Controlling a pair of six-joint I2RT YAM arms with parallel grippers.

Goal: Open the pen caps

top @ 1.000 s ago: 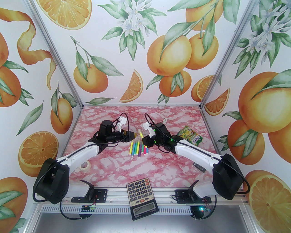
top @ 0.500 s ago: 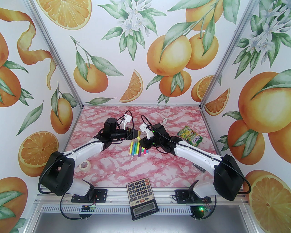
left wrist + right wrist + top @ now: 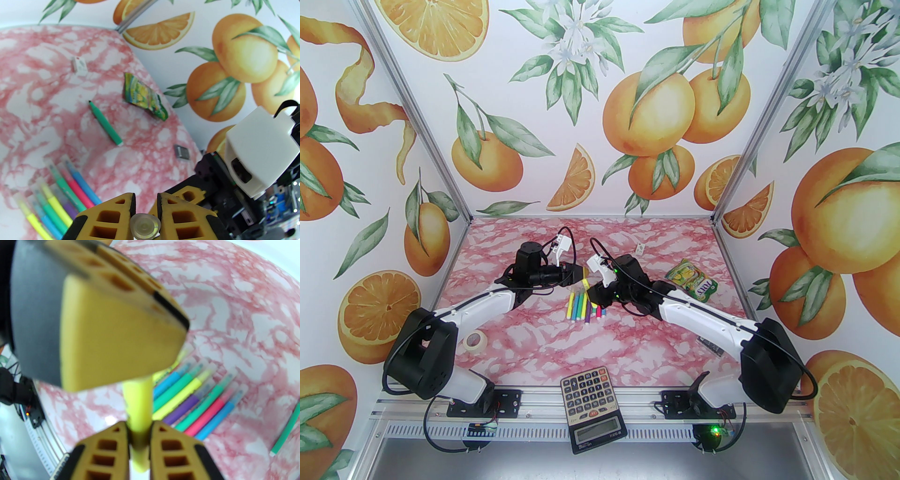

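Pen cap (image 3: 145, 228) is pinched by the left fingers (image 3: 107, 218); right fingers (image 3: 103, 451) clamp the yellow pen (image 3: 138, 404) above the bench (image 3: 543, 337).

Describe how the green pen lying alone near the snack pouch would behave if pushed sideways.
The green pen is a thin round barrel lying flat on the table, so it would probably roll. It looks straight and plastic, likely stiff and light. Its bare tip might mark the surface.

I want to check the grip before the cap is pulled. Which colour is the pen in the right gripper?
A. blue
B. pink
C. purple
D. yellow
D: the right gripper is shut on the yellow pen; the other pens lie on the table.
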